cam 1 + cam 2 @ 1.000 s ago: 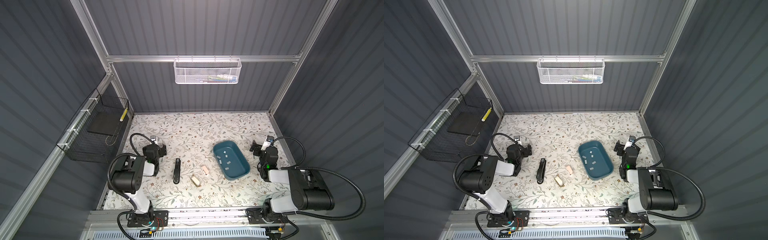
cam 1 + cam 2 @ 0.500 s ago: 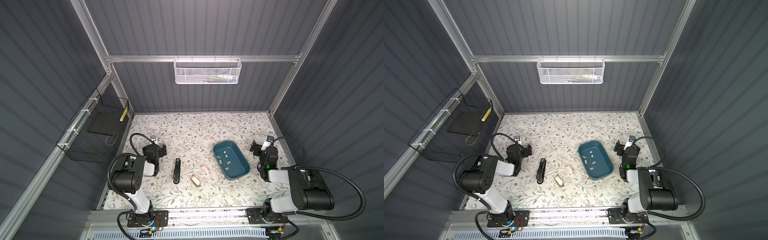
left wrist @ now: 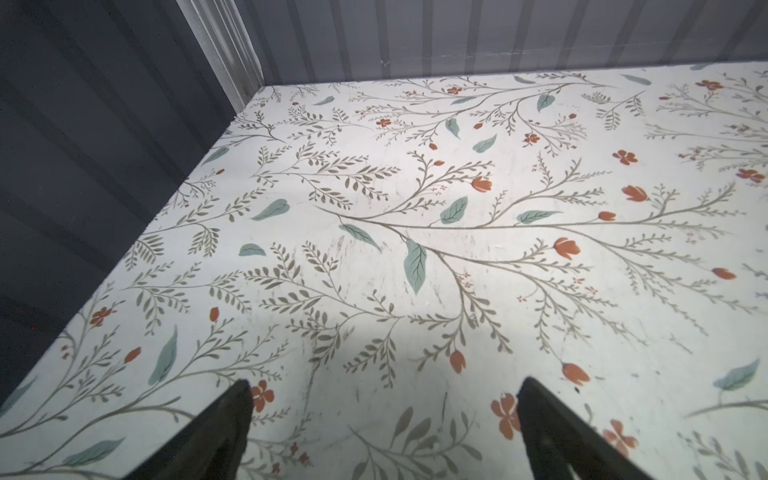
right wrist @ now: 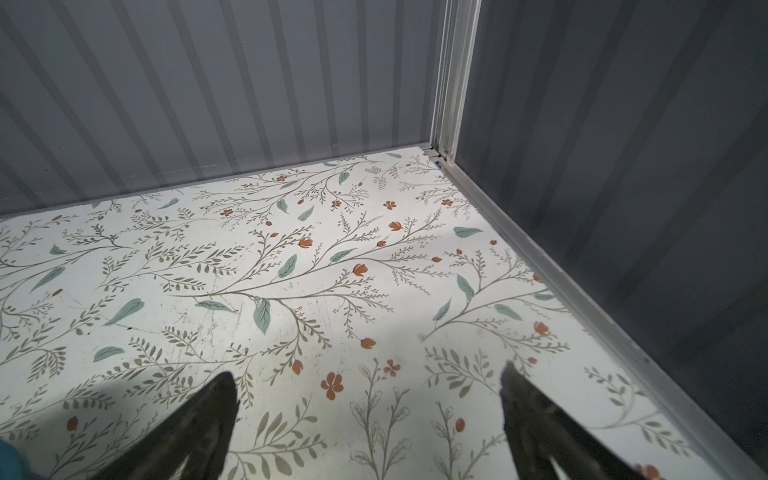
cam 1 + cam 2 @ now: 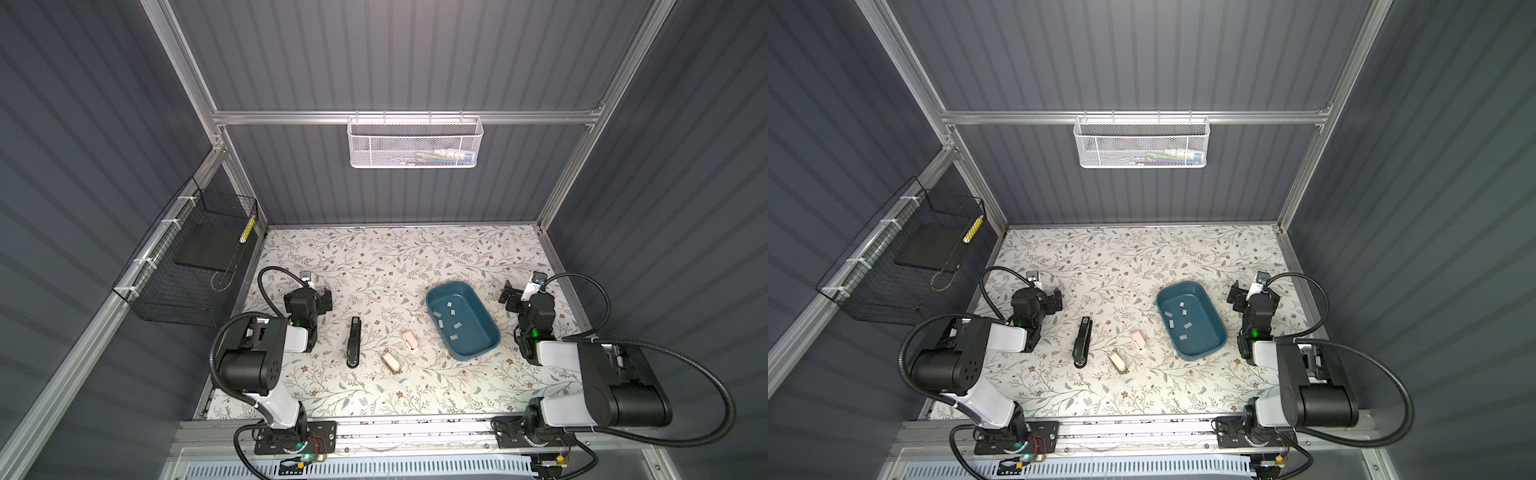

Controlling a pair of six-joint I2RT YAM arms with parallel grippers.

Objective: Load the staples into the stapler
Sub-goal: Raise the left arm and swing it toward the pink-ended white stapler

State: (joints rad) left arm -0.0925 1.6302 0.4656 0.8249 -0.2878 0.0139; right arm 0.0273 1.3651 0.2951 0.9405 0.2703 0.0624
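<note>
lying in the teal plastic tray (image 5: 471,338), the small grey staple strips (image 5: 451,305) are just beside the right arm (image 5: 536,309). the long black stapler (image 5: 354,340) is nearer the left arm (image 5: 305,307). both jaws are open, holding nothing.

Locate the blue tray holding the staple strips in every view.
In a top view: blue tray right of centre.
In a top view: same spot, right of centre.
Left wrist: not in it.
Right wrist: only a sliver at the picture's edge.
Shared landmark: floral tabletop.
</note>
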